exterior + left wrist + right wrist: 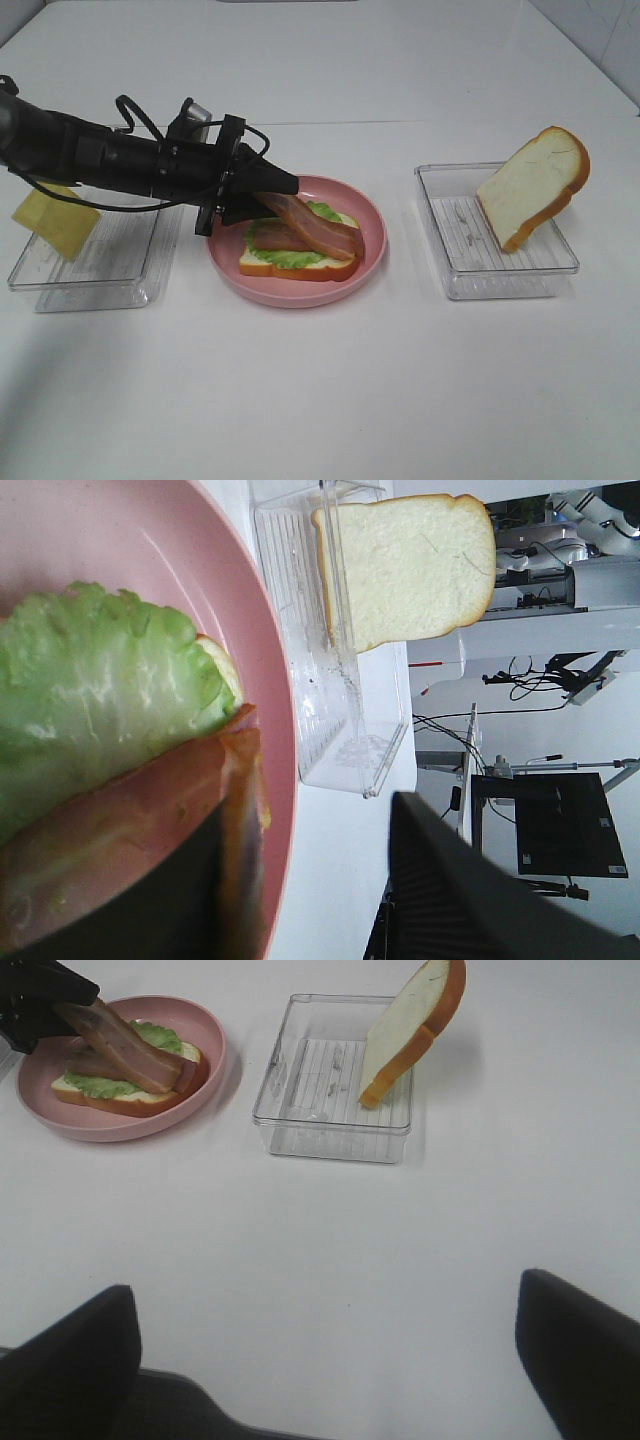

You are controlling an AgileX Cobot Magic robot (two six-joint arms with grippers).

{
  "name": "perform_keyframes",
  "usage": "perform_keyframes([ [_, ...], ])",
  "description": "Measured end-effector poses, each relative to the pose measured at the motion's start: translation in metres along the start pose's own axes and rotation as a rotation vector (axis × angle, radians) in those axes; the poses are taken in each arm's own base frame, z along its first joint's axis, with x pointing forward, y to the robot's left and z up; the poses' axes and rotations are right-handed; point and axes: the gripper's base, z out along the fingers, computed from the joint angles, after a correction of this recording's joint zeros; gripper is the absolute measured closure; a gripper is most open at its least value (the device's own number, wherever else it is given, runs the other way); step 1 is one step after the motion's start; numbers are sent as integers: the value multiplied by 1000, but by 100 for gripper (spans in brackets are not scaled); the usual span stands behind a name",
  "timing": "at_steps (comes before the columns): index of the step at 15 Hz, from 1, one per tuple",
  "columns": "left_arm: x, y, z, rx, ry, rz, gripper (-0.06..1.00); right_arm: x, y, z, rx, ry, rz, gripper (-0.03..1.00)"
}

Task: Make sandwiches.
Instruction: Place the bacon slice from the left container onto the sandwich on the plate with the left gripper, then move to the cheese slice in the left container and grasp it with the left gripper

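Right wrist view, nearest me: right tool point(325, 1295) hangs over bare worktop point(330, 1210), fingers spread wide, nothing between them.

Further in, centre: pink plate point(296, 296) flat on the worktop. On it sits the sandwich point(300, 264), half built, with one bread slice at the bottom, lettuce point(292, 257) over it and two bacon strips on top. The upper bacon strip point(312, 228) lies slanted, one end down on the stack and the other raised at the left tool point(268, 192).

Left tool comes in from the left, over the plate's rim. Jaws partly apart. In the left wrist view the strip lies against one finger point(170, 910) and the other finger point(450, 880) stands clear of it. Touching, not clamped.

To the left of the plate: left tray point(120, 270), clear plastic, with a yellow cheese square point(55, 222) standing tilted at its left end.

To the right: right tray point(500, 285), also clear. A loose bread slice point(530, 185) stands on edge inside, leaning toward the far right corner.
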Motion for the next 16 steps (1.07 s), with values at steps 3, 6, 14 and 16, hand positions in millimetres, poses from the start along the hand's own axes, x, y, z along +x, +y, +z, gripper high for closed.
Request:
perform_keyframes([
  [3, 0, -3, -2, -26, 27, 25, 41, 0, 0, 0, 0, 0, 0, -2],
  [6, -7, -6, -4, -143, 123, 95, 40, 0, 0, 0, 0, 0, 0, -2],
  [14, -58, -69, -33, -441, 230, 227, 40, 0, 0, 0, 0, 0, 0, -2],
  [16, -70, -80, -44, -555, 180, 230, 40, 0, 0, 0, 0, 0, 0, -2],
])
